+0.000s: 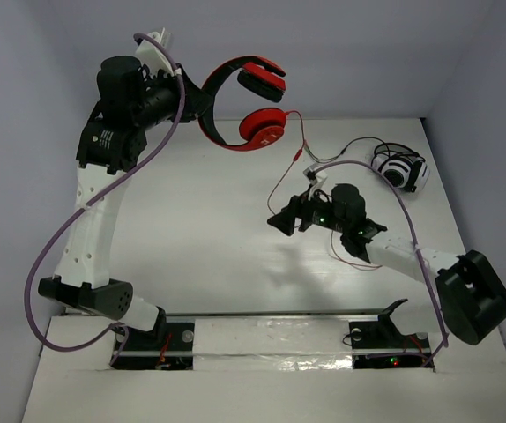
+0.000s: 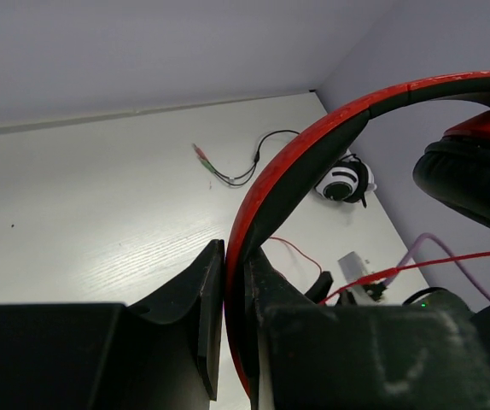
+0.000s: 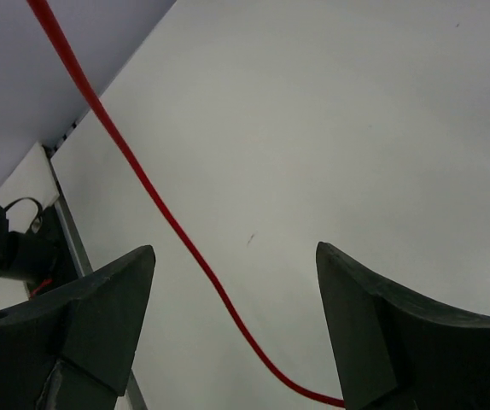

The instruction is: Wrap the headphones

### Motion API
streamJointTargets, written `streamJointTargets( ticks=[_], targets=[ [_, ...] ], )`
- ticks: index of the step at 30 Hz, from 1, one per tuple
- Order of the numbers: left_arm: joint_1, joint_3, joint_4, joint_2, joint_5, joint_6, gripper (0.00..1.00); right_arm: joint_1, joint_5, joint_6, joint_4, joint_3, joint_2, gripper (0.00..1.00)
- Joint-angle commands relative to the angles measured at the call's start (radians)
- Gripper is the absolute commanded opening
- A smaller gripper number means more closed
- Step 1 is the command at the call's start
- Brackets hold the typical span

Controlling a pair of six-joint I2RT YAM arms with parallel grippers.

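Observation:
The red headphones [image 1: 257, 128] hang in the air at the back of the table. My left gripper [image 1: 205, 106] is shut on their red-and-black headband [image 2: 289, 166], which sits pinched between the jaws [image 2: 235, 286]. One black ear pad [image 2: 471, 184] shows at the right of the left wrist view. The thin red cable [image 1: 301, 141] drops from the lower earcup toward my right gripper [image 1: 286, 218]. My right gripper [image 3: 236, 265] is open above the table. The red cable [image 3: 155, 201] runs loose between its fingers, held by neither.
Smaller white and black headphones [image 1: 400, 169] lie at the back right, also in the left wrist view [image 2: 343, 181], with a dark cable [image 2: 236, 175] trailing left across the table. Grey walls close the back and right. A purple cable [image 1: 68, 229] loops along the left arm.

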Motion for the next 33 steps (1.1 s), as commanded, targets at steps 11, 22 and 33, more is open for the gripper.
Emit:
streamJointTargets(
  ticks=[11,22,33],
  targets=[
    [-0.004,0.034,0.079,-0.048,0.032,-0.043,0.0,0.01,-0.11,0.027,0.124,0.065,0.178,0.7],
    [-0.004,0.173,0.065,0.004,0.021,-0.061,0.0,0.01,-0.006,0.067,0.226,-0.041,0.149,0.68],
    [-0.004,0.242,0.138,0.002,0.124,-0.136,0.0,0.01,0.073,-0.041,0.08,0.042,0.137,0.83]
  ],
)
